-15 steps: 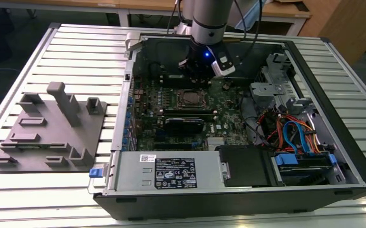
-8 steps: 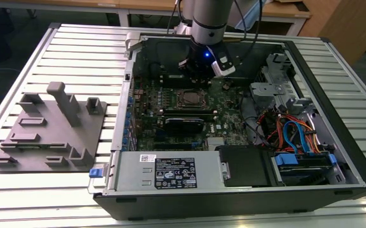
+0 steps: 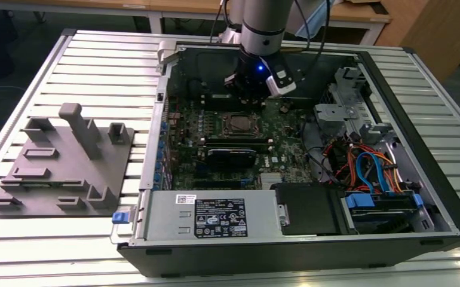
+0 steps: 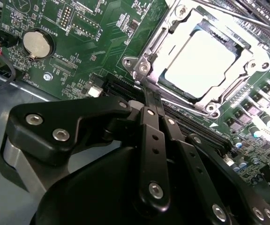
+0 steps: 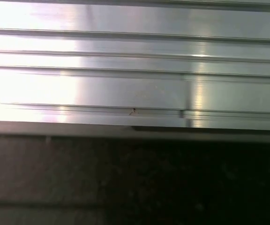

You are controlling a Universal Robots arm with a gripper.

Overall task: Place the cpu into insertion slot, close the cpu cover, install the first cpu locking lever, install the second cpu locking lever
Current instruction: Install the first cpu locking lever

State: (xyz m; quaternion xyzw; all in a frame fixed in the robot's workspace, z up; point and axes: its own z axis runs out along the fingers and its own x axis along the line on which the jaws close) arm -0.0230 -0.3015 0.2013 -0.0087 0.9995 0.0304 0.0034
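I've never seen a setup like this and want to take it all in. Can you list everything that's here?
computer case: one, black, lying open on the table
table: one, ribbed silver metal, under everything
circuit board: one, green, inside the case
cpu: one, silver-grey, seated in the insertion slot
cpu cover: one, silvery frame, down around the cpu
coin battery: one, silver, on the board in the second wrist view
power supply: one, grey with a label, at the case's near edge
cables: a bundle, blue, orange and red, toward the exterior view's right
fixture tray: one, grey, on the exterior view's left
gripper: one, black, fingers together, just beside the socket
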